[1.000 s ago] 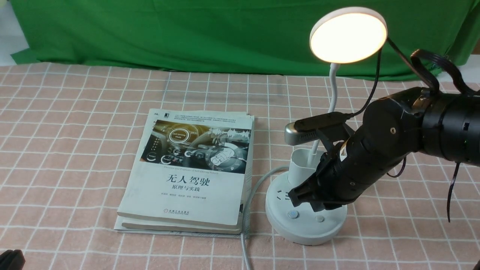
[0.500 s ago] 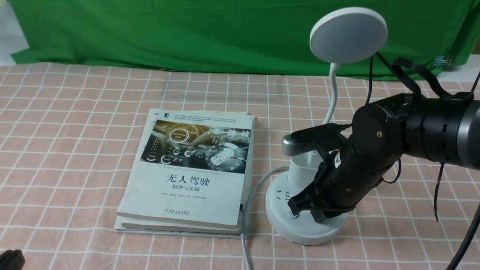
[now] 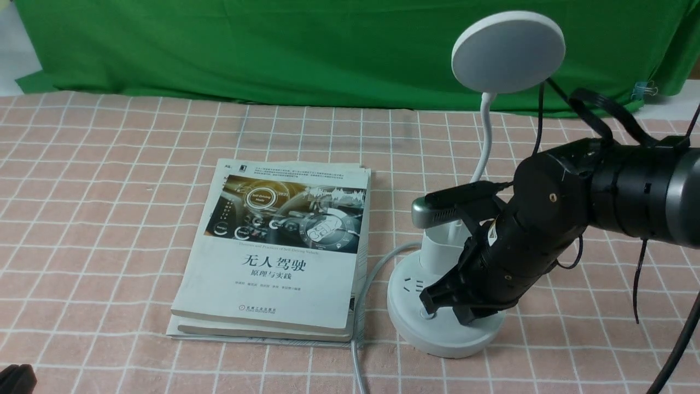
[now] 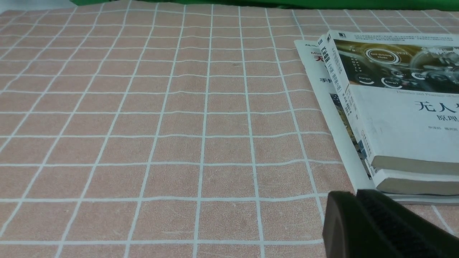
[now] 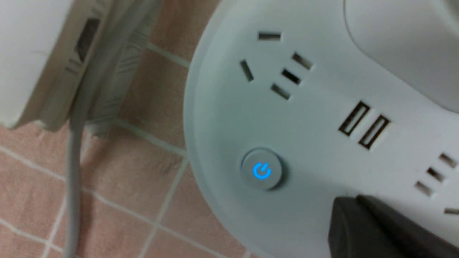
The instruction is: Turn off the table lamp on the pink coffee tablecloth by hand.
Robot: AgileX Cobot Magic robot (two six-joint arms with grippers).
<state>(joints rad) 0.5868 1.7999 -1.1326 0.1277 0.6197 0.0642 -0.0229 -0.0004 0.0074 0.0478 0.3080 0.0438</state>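
We seem to be in a robotics lab or test area: a bulky black robot arm [image 3: 525, 230] with dangling black cables reaches in. Beyond its gripper [image 3: 442, 314] we see a plain green cloth backdrop [image 3: 328, 49], held by a metal clip [image 3: 651, 88]. Under the gripper lies a salmon-pink cloth with a white grid [image 3: 109, 219], and beside it, a white self-driving textbook [image 3: 273, 273].

The table lamp [image 3: 445, 334] is standing on the tablecloth [image 3: 136, 241], to the right of the stacked books [image 3: 273, 257]. A cable [image 3: 358, 317] is running between books and lamp. The backdrop cloth [image 3: 273, 49] is hanging behind them all. Something, perhaps a clip [image 3: 645, 89], is sitting at the far right.
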